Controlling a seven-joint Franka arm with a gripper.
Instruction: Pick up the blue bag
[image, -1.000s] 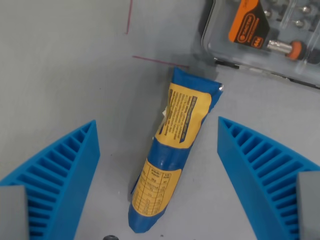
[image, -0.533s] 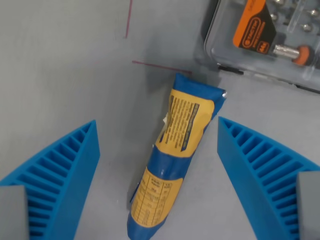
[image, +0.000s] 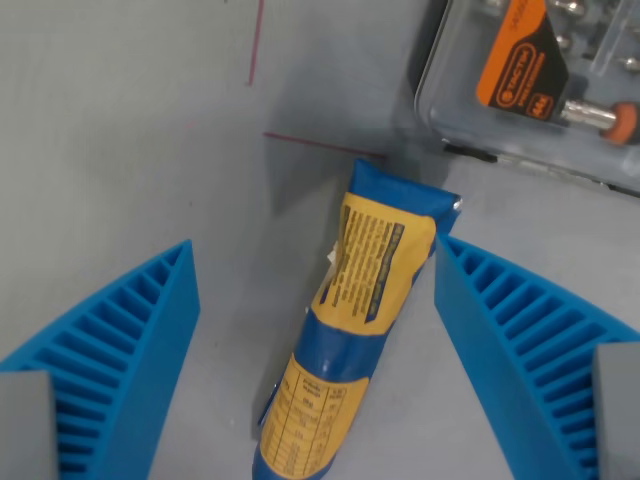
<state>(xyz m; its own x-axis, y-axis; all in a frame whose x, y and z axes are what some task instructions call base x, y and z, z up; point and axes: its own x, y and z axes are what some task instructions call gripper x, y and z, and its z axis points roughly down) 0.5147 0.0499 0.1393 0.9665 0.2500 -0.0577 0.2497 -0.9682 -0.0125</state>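
Observation:
The blue bag (image: 350, 330) lies flat on the grey table, a long blue packet with yellow printed labels, running from the upper right down to the bottom edge of the wrist view. My gripper (image: 315, 370) is open and straddles it. One blue ribbed finger (image: 110, 350) stands well to the wrist view's left of the bag. The other finger (image: 530, 350) is at the wrist view's right, its tip close to the bag's upper corner. Nothing is held.
A clear plastic tool case (image: 530, 80) with an orange label and metal bits sits at the top right, just beyond the bag's far end. Thin red lines (image: 255, 60) are marked on the grey table (image: 120, 130).
The camera has moved down and shifted slightly: the bag and the tool case appear lower and further right in the picture. The bag's top corner now sits near the right finger. Fingers stay open.

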